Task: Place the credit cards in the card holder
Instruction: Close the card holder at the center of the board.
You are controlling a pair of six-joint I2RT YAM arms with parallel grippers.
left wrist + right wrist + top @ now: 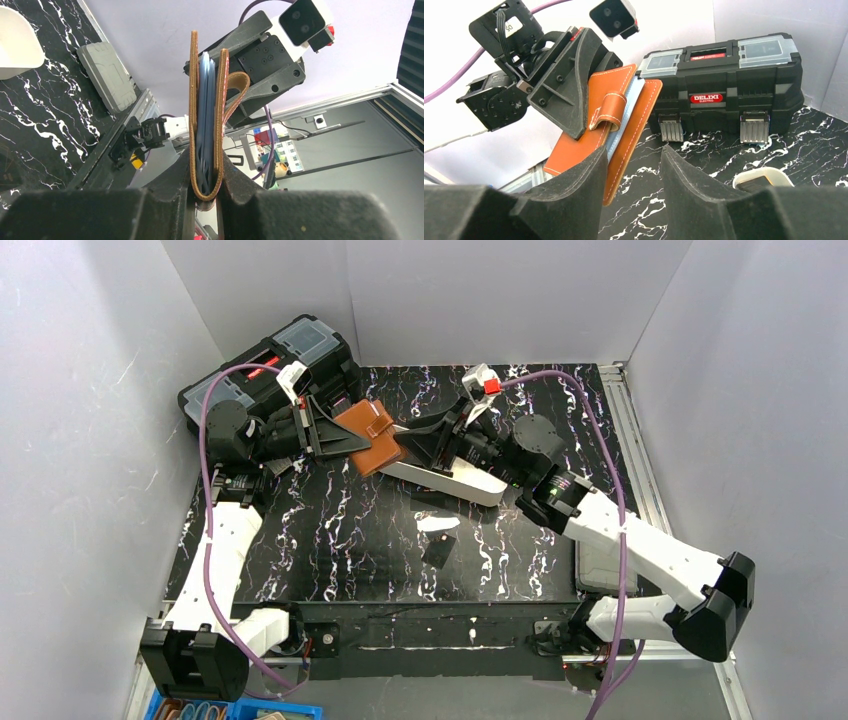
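The left claw (206,191) clamps the card holder (372,436) by its fold, its open mouth facing right toward the half-open, empty right claw (633,172) just beside it; credit cards (438,548) lie nearer.

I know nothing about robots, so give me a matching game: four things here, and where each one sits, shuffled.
1 card holder
2 toolbox
3 white tray
4 loose credit card

A flat near the middle of the table
B clamped in the left gripper
C far left corner
D under the right arm

Pairs: 1-B, 2-C, 3-D, 4-A
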